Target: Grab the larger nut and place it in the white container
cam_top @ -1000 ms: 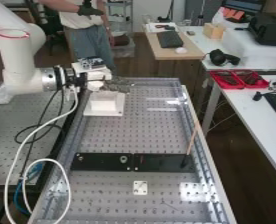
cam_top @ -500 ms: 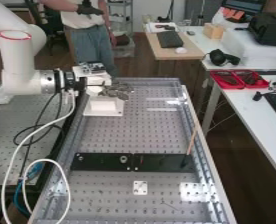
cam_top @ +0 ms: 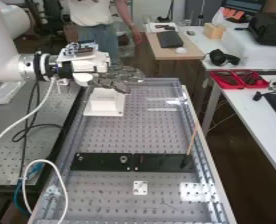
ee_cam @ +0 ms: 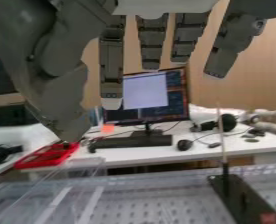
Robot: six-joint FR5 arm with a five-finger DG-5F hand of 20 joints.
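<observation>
Raised above the far end of the bench, the hand [cam_top: 119, 79] is over the white container [cam_top: 105, 104], apart from it, with its fingers extended. The container's inside cannot be made out. On the flat black bar [cam_top: 158, 162] stand the bearing [cam_top: 123, 159] and the smaller nut [cam_top: 80, 158]. In the wrist view the hand [ee_cam: 152, 44] has straight fingers and the thumb off to one side, with nothing held between them.
A thin rod [cam_top: 192, 140] stands tilted at the black bar's right part. A white plate [cam_top: 140, 188] lies nearer on the bench. Clear walls edge the bench. Red trays [cam_top: 238, 79] sit on the side table, and cables [cam_top: 52, 165] hang at the left.
The hand has risen from close over the container, and the arm has come up with it. Its fingers now reach a little farther right. The container and the parts on the bar have stayed put.
</observation>
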